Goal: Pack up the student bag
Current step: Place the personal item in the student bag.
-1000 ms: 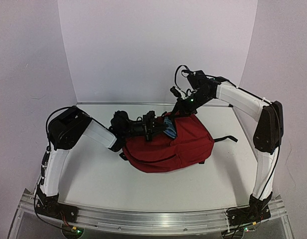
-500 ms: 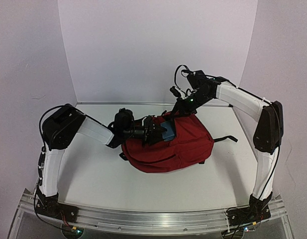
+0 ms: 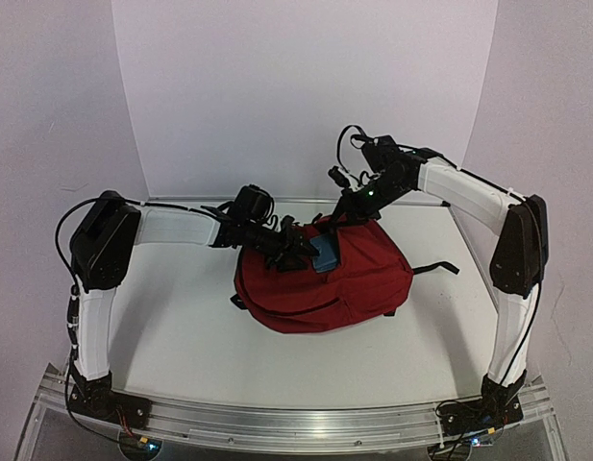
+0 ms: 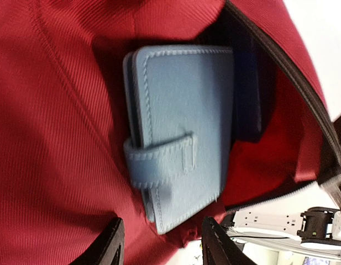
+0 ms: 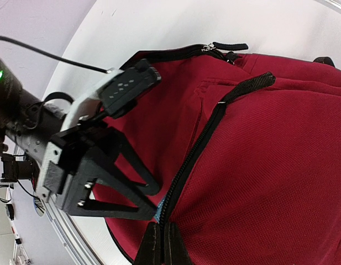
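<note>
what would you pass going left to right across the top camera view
left arm's elbow → left gripper → blue case → student bag's side strap → right arm's elbow

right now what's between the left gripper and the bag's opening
The blue case, half tucked into the mouth of the bag, just ahead of the open left gripper. The left wrist view shows it.
</note>
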{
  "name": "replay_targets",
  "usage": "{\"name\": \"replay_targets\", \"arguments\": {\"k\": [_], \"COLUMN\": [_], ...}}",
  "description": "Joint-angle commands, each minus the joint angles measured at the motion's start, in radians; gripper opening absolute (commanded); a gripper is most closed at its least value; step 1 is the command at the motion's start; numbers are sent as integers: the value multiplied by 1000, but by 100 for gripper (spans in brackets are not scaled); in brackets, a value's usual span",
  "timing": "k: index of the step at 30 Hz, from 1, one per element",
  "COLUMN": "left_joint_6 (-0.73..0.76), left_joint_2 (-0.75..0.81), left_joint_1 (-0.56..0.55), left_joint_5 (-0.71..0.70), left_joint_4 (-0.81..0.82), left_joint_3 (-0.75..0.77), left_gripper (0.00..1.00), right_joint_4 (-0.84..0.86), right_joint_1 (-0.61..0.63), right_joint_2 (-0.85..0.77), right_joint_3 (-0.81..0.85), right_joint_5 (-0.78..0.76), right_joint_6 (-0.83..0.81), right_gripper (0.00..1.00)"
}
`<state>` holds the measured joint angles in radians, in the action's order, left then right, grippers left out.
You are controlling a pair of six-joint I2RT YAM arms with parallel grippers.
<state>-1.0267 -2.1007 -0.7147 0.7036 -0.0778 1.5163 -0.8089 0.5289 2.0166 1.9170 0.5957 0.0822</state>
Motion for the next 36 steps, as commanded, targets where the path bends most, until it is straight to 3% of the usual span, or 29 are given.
{"name": "replay_targets", "arguments": {"k": [1,5,11,12,15,20,27,36], "left_joint_6": [-19,-81,-87,-88,-121,-134,-181,-237], "left_joint_2": [-83,-137,-128,-120,-86,-42,-71,-234], "left_joint_1": [3,-5,-6,-6,-6,-6,-8,-9], "left_joint_5": [54,123,143,144,153,151,209,259], "left_joint_4": [95,254,283,290,400,480,633,680], "left_joint_3": [62,89,79,70,12,-44,4,220], "left_gripper": [47,46,44,41,16,1,0,0], "right_joint_4": [36,36,37,37,37,37,36,37], "right_joint_1": [13,13,13,13,13,13,13,25], "right_joint_2": [-79,-76,-68,-68,-70,-75,-74,-74], "right_joint_3": [-1,0,11,10,7,-1,5,17], "right_joint_5": [38,42,47,48,48,48,64,93], "right_joint_6": [-10,-10,-5,-4,-5,-8,-9,2], "right_gripper": [0,0,0,0,0,0,0,0]}}
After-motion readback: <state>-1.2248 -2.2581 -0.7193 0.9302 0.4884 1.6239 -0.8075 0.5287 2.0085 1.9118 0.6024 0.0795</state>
